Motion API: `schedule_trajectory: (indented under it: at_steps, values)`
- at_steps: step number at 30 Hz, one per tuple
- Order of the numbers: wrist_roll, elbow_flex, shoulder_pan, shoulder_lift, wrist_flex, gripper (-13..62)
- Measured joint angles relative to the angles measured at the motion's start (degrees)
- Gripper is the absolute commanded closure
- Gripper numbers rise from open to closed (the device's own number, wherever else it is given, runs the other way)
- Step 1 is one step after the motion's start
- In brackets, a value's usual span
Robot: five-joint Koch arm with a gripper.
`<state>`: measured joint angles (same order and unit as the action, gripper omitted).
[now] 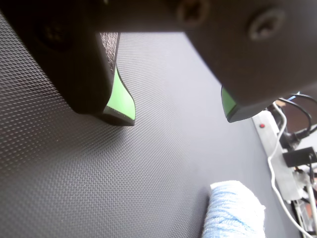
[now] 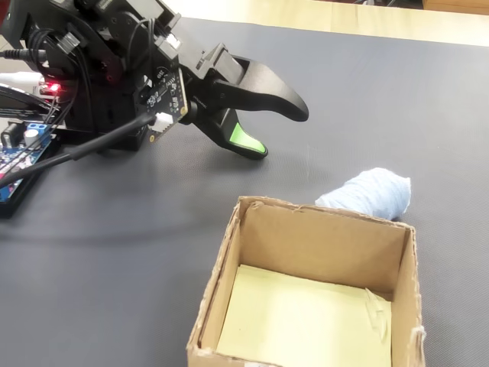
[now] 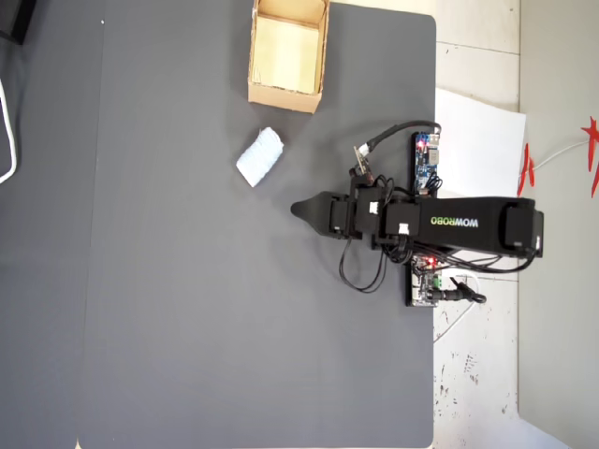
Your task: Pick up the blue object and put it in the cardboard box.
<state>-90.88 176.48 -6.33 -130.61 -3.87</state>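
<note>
Wrist view: the gripper [image 1: 181, 115] hangs over the dark mat [image 1: 74, 173] with its green-lined fingers [image 1: 121, 99] well apart, holding nothing. The blue object [image 1: 233, 210] lies at 5 o'clock, clear of both tips.

Fixed view: the jaws are spread and empty. The cardboard box [image 2: 221, 267] stands open, only its pale yellowish floor showing; the blue wad sits just beyond its far rim, at 1 o'clock.

Overhead view: "WOWROBO" is printed on the arm [image 3: 454, 222]. The wad lies at 7 o'clock from the box.

The blue object [image 2: 370, 194] lies just behind the cardboard box [image 2: 229, 264] (open-topped), jaws parted nearby.
</note>
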Motion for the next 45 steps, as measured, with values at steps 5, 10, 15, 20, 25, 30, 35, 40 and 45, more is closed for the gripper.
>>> schedule_trajectory:
  at_steps: [5, 10, 15, 20, 25, 30, 35, 40, 45]
  values:
    - [-0.79, 0.0, 0.88, 0.0, 0.09, 14.8]
    - [-0.79, 0.0, 0.88, 0.0, 0.09, 14.8]
    - [-0.79, 0.0, 0.88, 0.0, 0.09, 14.8]
    - [-0.79, 0.0, 0.88, 0.0, 0.09, 14.8]
    - [-0.79, 0.0, 0.97, 0.0, 0.09, 14.9]
    - [-0.79, 0.0, 0.97, 0.0, 0.09, 14.9]
    - [-0.79, 0.0, 0.97, 0.0, 0.09, 14.9]
    - [-0.79, 0.0, 0.97, 0.0, 0.09, 14.9]
    - [-0.79, 0.0, 0.97, 0.0, 0.09, 14.9]
